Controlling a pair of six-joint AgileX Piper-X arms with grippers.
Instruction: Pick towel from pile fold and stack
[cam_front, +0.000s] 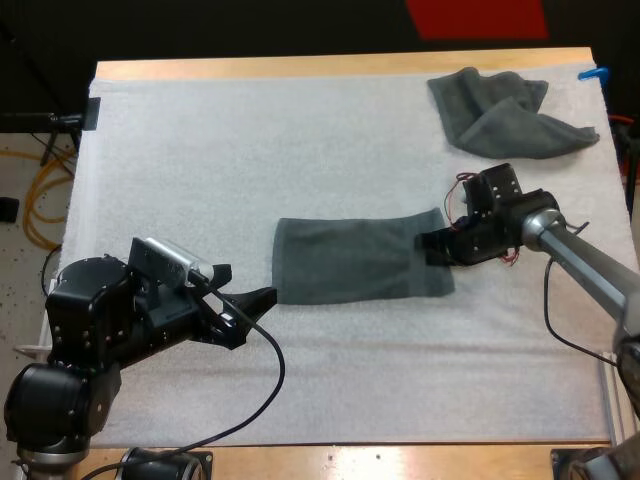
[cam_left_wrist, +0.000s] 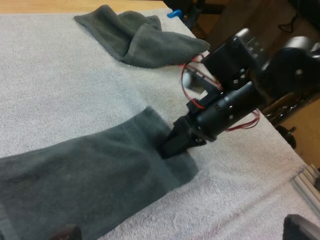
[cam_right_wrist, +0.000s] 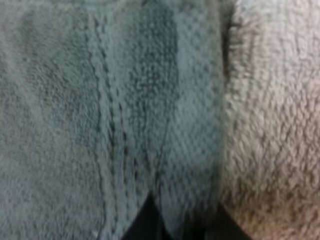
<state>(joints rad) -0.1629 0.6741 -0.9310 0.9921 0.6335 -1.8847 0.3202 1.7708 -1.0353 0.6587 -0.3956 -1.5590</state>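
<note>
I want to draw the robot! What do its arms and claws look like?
The left arm is chunky, rounded and black, with a black cable looping away. The right arm is a smooth grey tube. The left gripper and right gripper are black with two pointed fingers; thin red wires curl around the right one.

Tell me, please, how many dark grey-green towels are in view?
2. One flat dark grey-green towel lies at the middle of the white mat; one crumpled dark grey-green towel sits near its far right corner.
</note>
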